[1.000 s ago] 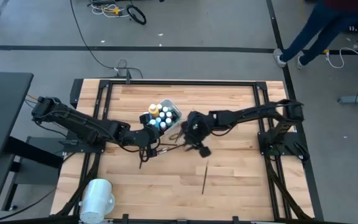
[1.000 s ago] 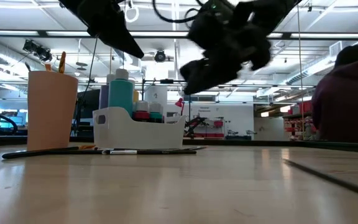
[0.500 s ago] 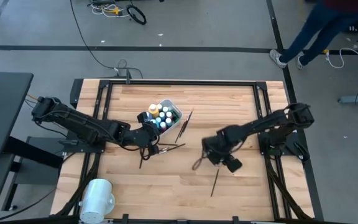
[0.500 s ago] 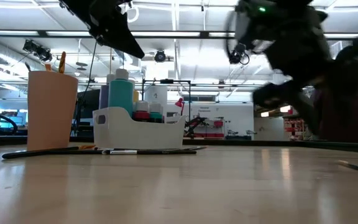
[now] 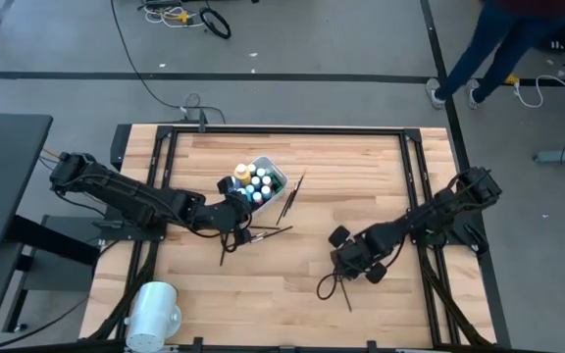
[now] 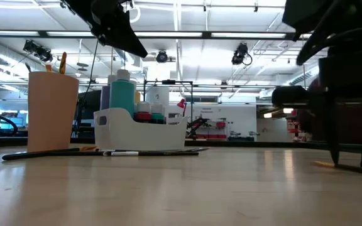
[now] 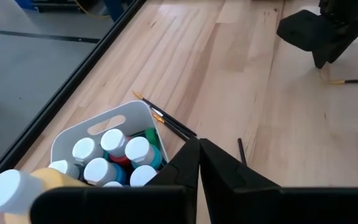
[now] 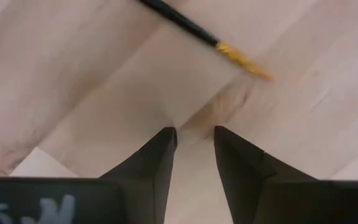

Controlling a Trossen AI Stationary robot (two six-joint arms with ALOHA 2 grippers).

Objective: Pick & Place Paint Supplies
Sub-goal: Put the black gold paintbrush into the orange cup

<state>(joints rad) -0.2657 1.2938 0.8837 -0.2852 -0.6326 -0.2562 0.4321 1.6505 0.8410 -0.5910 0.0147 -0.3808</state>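
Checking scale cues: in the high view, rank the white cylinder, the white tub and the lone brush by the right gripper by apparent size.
1. White cylinder.
2. White tub, slightly smaller.
3. Lone brush, thinnest by far.

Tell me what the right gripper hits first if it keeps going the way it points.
Probably bare table. The right gripper, open, points down at the wood; the brush lies just beyond its tips, off that line, though depth is unclear.

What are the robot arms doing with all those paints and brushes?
They're tidying paint supplies. The right gripper is low over a loose brush on the table, fingers apart, nothing held yet. The left gripper waits, shut, by the white tub full of paint bottles. More brushes lie beside the tub.
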